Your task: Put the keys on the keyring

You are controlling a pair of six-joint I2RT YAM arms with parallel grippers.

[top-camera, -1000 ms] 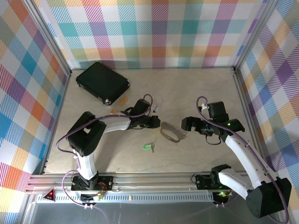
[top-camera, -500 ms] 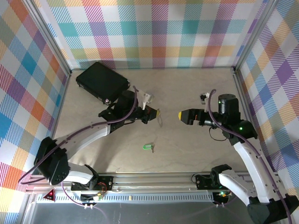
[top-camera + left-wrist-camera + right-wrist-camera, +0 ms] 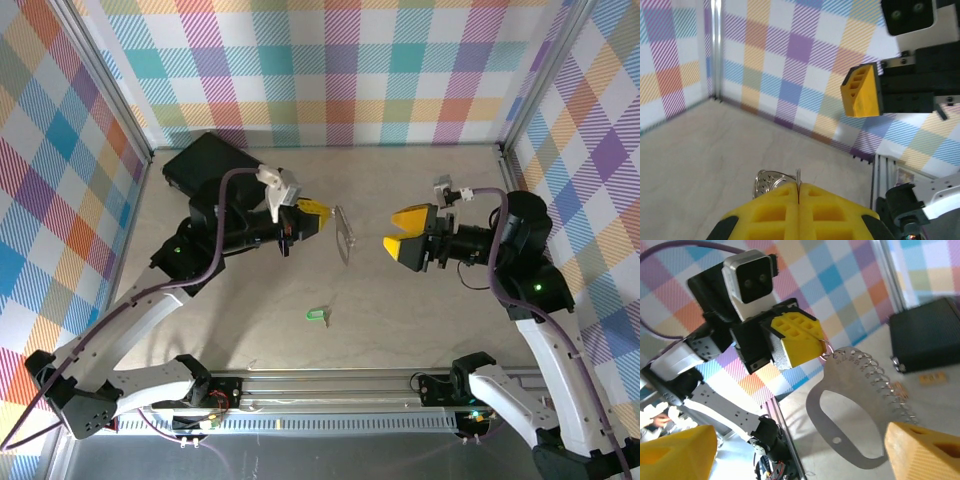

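My left pincer (image 3: 316, 222) is clamped on the flat silver keyring plate with a coiled wire edge (image 3: 345, 235), held above the bench (image 3: 420, 180) at frame centre, long axis top-to-bottom. My right pincer (image 3: 401, 235), spread wide and empty, faces it from the right, near but apart.

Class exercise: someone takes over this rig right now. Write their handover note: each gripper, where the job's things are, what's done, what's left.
Left gripper: jaws shut on a thin silver wire ring, in the air; a flat silver metal plate edged with small wire loops hangs from it.
Right gripper: jaws open, empty, facing the plate.
Small green plastic piece: lying on the beige table, apart from both grippers.
Done: ring held up. Left: probably fetch the green piece and thread it on.
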